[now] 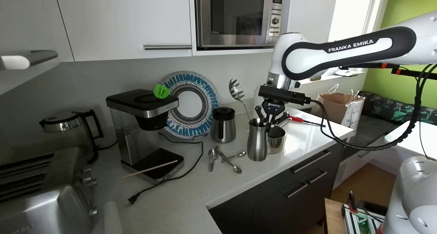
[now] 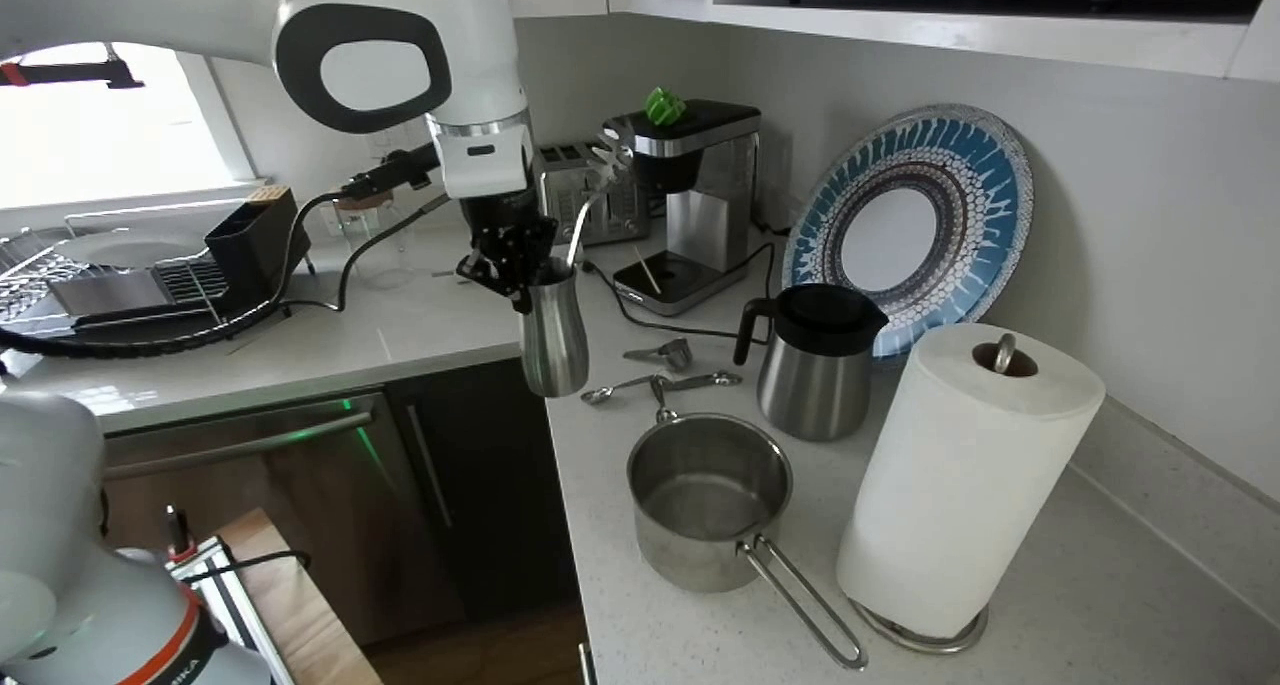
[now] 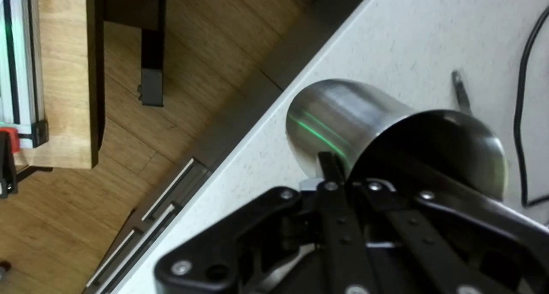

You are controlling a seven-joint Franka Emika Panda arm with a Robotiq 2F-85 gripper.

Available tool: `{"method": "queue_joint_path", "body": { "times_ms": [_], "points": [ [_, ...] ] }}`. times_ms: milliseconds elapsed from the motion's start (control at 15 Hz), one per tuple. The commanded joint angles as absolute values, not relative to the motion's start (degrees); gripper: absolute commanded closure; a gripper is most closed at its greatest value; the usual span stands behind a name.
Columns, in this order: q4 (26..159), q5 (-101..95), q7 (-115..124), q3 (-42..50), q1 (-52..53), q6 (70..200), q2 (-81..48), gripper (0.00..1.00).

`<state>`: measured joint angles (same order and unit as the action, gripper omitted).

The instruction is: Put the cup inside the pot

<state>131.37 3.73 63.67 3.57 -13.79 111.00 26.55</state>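
Fingers (image 3: 329, 169) of a black gripper (image 1: 268, 125) pinch the rim of a tall steel cup (image 2: 556, 340), probably because its thin wall grips more easily than the wide body. The cup tilts, outside but near the saucepan (image 2: 690, 552), which stands upright, its open mouth free to receive it. A spaghetti server (image 1: 237, 94) apparently stands in the cup.

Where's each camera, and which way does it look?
In an exterior view: near the toaster, facing the cup; arm, gripper, base show.
In an exterior view: near the paper towels, facing back toward the coffee machine; same robot parts show.
Wrist view: on the wrist, facing down at the cup and counter; gripper at the bottom.
Both exterior views share cup, pot and coffee machine.
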Motion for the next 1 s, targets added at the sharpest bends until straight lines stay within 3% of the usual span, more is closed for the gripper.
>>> {"method": "queue_joint_path", "body": {
  "times_ms": [0, 400, 600, 667, 933],
  "points": [
    [134.6, -3.7, 62.7, 4.5, -18.0, 111.9, 33.7, 0.99],
    [138.6, -11.8, 46.9, 9.2, -21.9, 119.0, 42.4, 0.99],
    [139.5, -4.5, 40.7, 13.9, -20.9, 123.4, 42.7, 0.99],
    [137.9, -7.5, 42.9, 10.0, -23.6, 120.6, 41.0, 0.95],
    [138.6, -5.7, 39.8, 11.6, -24.5, 122.9, 40.5, 0.99]
  ]
}}
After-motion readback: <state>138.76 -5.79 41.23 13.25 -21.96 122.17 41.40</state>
